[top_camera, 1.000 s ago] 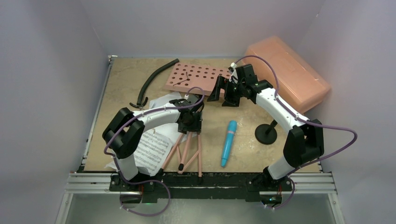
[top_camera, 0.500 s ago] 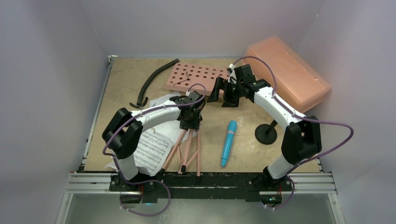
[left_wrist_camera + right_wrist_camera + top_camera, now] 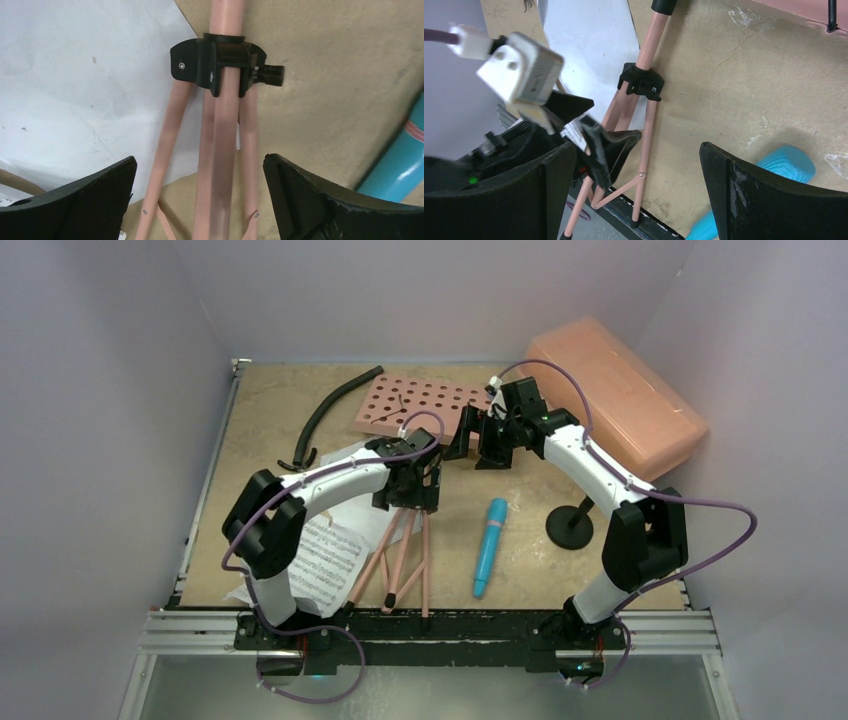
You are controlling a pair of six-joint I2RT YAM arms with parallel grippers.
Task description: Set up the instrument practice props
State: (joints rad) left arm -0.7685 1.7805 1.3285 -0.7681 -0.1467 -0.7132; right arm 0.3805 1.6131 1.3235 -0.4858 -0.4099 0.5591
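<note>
**Overhead and wrist views.** The pink music stand (image 3: 440, 395) lies flat on the table (image 3: 260, 440). Its perforated desk is at the far end and its tripod legs (image 3: 400, 560) point to the near edge, partly overlapping a sheet-music page (image 3: 325, 560). The left gripper (image 3: 199, 165) hangs over the legs just below the black clamp collar (image 3: 220, 65). Its jaws are spread wide on either side of the tubes and touch neither, so nothing is gripped; the placing suits closing on the bundled legs to raise the stand. The right gripper (image 3: 478, 445), likewise wide apart and empty, hovers by the desk's near right corner, probably to steady it. The blue toy microphone (image 3: 490, 545) and black round-base mic stand (image 3: 570, 525) lie apart at right
</note>
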